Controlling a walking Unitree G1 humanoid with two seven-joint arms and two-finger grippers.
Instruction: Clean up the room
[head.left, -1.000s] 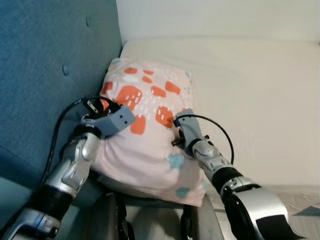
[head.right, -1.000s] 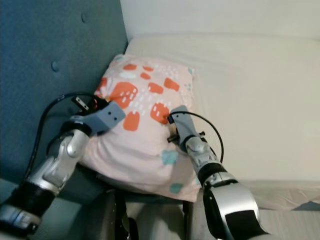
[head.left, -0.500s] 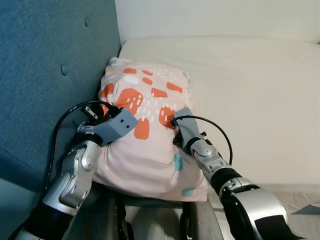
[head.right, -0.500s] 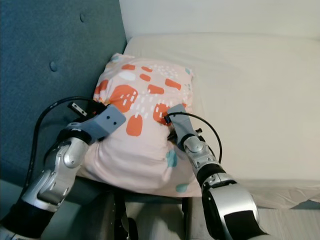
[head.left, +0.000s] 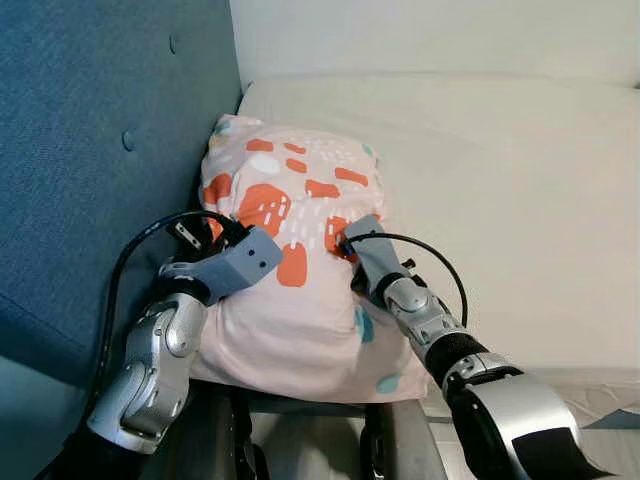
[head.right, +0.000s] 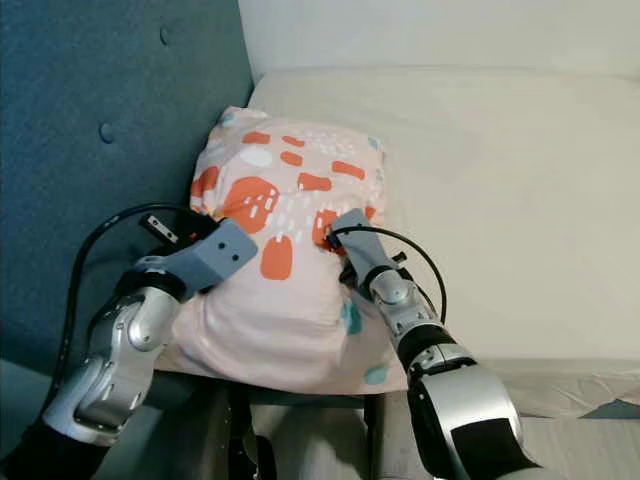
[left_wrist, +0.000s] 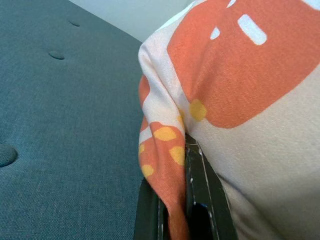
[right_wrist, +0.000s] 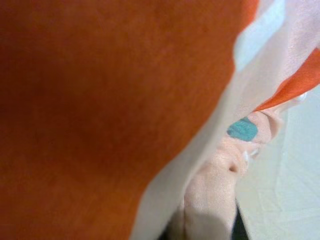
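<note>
the pillow (head.left: 295, 270) sits at the head corner of a cream mattress (head.left: 510, 210), its left edge against the blue tufted headboard (head.left: 100, 130) and its near edge reaching the front edge of the mattress. it is pale pink cotton, printed with large orange blobs flecked by white dashes, a few small teal patches lower down, and little yellow dots along the left seam. the cloth puckers where the two arms press in from either side.

the left gripper (left_wrist: 177, 200) is at the pillow's left side — its black fingers (left_wrist: 200, 190) are pressed together on a fold of the cover, the fabric bunched between them. the right gripper (head.left: 345, 240) is buried in the pillow's right side near an orange patch; in its wrist view a ridge of pink cloth runs close before the lens, but whether its fingers pinch that fold cannot be told.

a black cable (head.left: 130, 255) loops from the left wrist, and another (head.left: 430, 260) arcs over the right forearm above the mattress. a white wall (head.left: 430, 35) stands behind the bed.
</note>
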